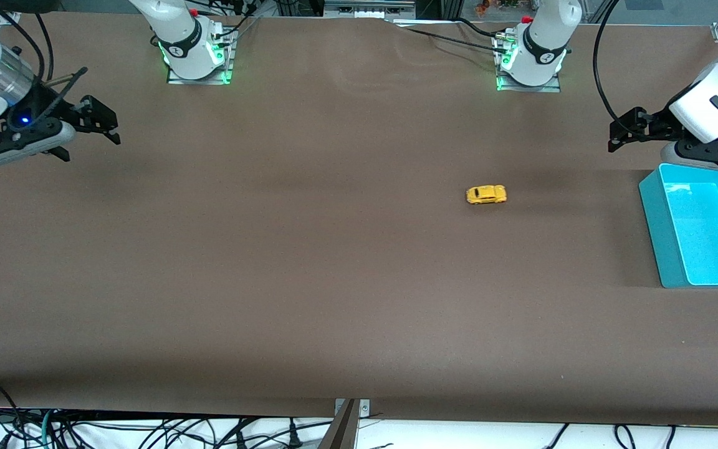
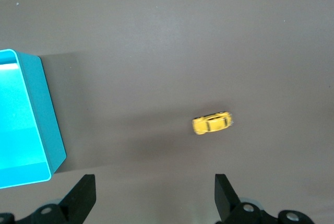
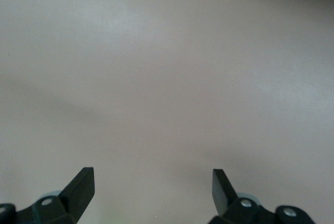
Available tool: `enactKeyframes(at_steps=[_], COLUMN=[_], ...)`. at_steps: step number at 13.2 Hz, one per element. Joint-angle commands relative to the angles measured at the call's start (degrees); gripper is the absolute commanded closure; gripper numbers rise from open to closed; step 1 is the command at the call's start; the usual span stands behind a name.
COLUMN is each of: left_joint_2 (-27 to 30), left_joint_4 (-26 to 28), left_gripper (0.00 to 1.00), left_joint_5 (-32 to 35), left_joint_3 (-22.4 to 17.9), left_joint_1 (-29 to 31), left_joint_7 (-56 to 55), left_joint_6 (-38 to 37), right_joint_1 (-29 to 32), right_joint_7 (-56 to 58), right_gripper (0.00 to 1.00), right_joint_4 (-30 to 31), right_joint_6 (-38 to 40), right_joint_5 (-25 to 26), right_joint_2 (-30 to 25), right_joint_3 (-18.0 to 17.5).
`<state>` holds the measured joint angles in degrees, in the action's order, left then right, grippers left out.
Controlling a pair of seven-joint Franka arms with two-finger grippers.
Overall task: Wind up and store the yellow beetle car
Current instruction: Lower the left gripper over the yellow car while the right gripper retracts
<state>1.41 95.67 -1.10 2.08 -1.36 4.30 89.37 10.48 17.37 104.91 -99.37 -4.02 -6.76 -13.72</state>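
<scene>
Nearest the front camera among the things on the brown table [image 1: 309,280] is the open teal bin [image 1: 650,215], at the right edge of the frame, toward the left arm's end of the table. Its hollow shows nothing but its own pale floor.

The yellow beetle car [image 1: 486,194] stands on its wheels on the bare tabletop, right of centre in the front view and slightly above the middle. It is near the bin but clearly apart from it, and no gripper touches it. In the left wrist view the car [image 2: 212,123] lies near the centre, clear of the bin.

The left gripper [image 1: 622,136] hangs at the upper right of the frame, over the table just by the bin, fingers [image 2: 83,195] spread wide and holding nothing.

The right gripper [image 1: 102,125] waits at the upper left of the frame, over bare table, well apart from the car, its fingers [image 3: 81,185] likewise spread and empty.
</scene>
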Motion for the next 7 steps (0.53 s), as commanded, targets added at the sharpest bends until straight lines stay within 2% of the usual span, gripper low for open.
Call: enactKeyframes(at_steps=[1,4,7], left_joint_2=[-2.3,-2.7,-2.7], left_joint_4=[-1.6,-1.6,-0.7], left_gripper=[0.0,0.0,0.0], left_joint_5=[-0.4,-0.5,-0.5], left_joint_3=[0.6,1.7,4.0], left_joint_1=[-0.6,-1.5,-1.5], left_joint_7=[1.2,1.8,11.1], left_joint_6=[-4.4,-7.4,-7.5], right_joint_1=[-0.9,-1.6,-1.8], right_joint_7=[-1.5,-1.6,-3.1], right_gripper=[0.0,0.0,0.0], right_joint_4=[-1.6,-1.8,-3.2], right_joint_6=[2.0,2.6,4.5], right_joint_5=[0.2,0.2,0.2], right_joint_2=[0.0,0.0,0.3], right_joint_3=[1.5,2.6,2.6])
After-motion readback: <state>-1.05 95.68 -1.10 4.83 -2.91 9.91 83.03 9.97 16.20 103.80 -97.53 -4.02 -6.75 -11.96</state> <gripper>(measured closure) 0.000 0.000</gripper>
